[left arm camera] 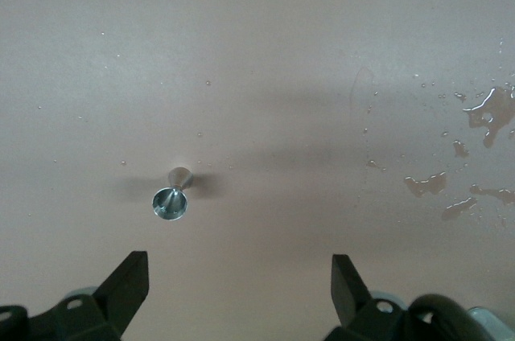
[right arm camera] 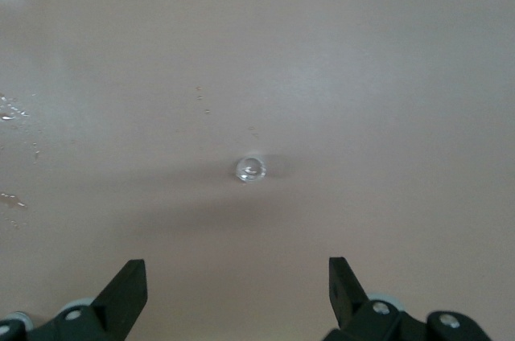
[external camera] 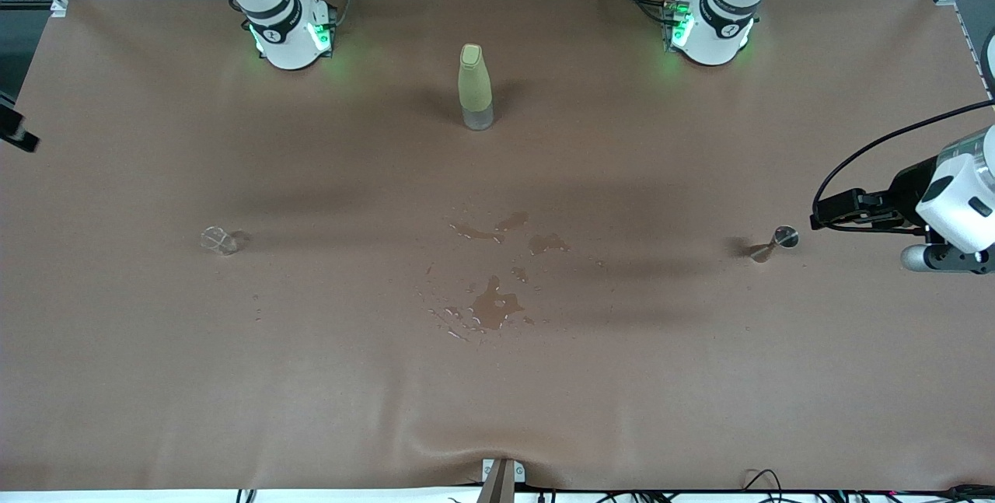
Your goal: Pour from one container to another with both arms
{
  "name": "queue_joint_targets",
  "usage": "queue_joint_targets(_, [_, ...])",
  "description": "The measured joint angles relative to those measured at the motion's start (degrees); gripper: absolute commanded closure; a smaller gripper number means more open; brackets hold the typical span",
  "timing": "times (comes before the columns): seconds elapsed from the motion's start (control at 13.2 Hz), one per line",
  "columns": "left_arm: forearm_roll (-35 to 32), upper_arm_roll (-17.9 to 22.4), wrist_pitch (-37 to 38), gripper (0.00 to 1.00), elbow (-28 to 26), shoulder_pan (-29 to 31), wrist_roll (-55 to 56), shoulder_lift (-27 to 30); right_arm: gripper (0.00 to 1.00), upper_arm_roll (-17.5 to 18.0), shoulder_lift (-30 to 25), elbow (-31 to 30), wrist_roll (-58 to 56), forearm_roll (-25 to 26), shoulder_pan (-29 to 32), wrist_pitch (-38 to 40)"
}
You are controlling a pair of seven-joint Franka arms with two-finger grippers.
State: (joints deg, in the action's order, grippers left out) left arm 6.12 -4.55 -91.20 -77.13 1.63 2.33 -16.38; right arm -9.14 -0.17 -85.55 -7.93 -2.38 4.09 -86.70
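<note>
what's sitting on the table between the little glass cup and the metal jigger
Only spilled puddles on the brown cloth lie between the glass cup and the jigger, as the front view shows; the bottle stands nearer the bases.

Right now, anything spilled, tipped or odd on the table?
Yes: puddles and droplets wet the brown cover mid-table, between the glass cup and the metal jigger, nearer the front camera than the upright bottle. Cup and jigger both stand upright. The left hand and right hand hang open, holding nothing.
</note>
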Motion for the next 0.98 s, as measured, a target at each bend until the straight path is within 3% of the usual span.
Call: queue_joint_targets(0.98, [-1.5,0.2,-3.5,0.0,-4.0,0.1,2.4,6.1,0.0,-0.5,0.8,-1.0,2.5,2.9,-3.4,1.8])
